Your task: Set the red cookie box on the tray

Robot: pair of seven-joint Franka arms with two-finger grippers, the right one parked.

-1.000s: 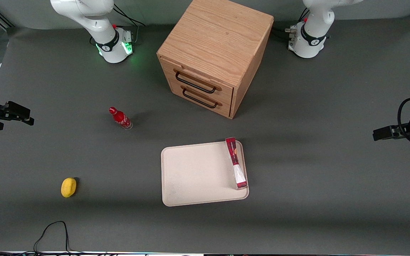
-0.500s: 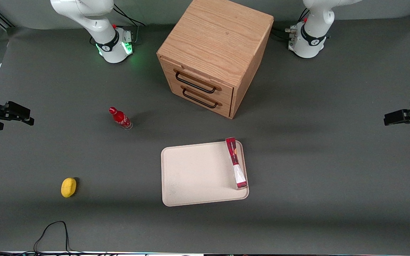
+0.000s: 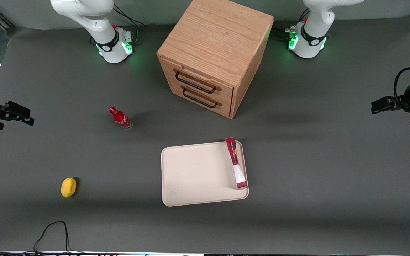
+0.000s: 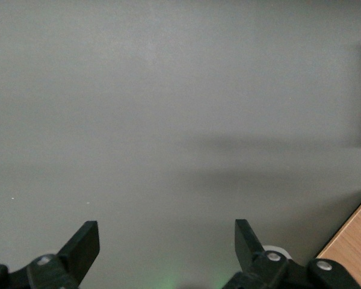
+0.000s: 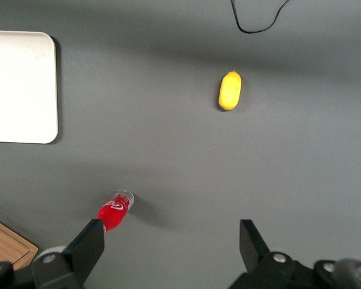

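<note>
The red cookie box point(image 3: 236, 163) stands on its long edge on the cream tray point(image 3: 194, 174), along the tray's rim toward the working arm's end of the table. The tray's corner also shows in the right wrist view point(image 5: 18, 84). My left gripper point(image 3: 377, 106) hangs over bare table at the working arm's end, well away from the tray and farther from the front camera than it. In the left wrist view the gripper point(image 4: 166, 241) is open and empty, with only grey table between its fingers.
A wooden two-drawer cabinet point(image 3: 215, 53) stands farther from the front camera than the tray; its corner shows in the left wrist view point(image 4: 355, 253). A small red bottle point(image 3: 120, 118) and a yellow fruit point(image 3: 68, 187) lie toward the parked arm's end. A black cable point(image 3: 52, 231) lies near the table's front edge.
My left gripper has drifted away from the front camera at the working arm's end, still open. The working arm's base light has turned green. The box and tray have not moved.
</note>
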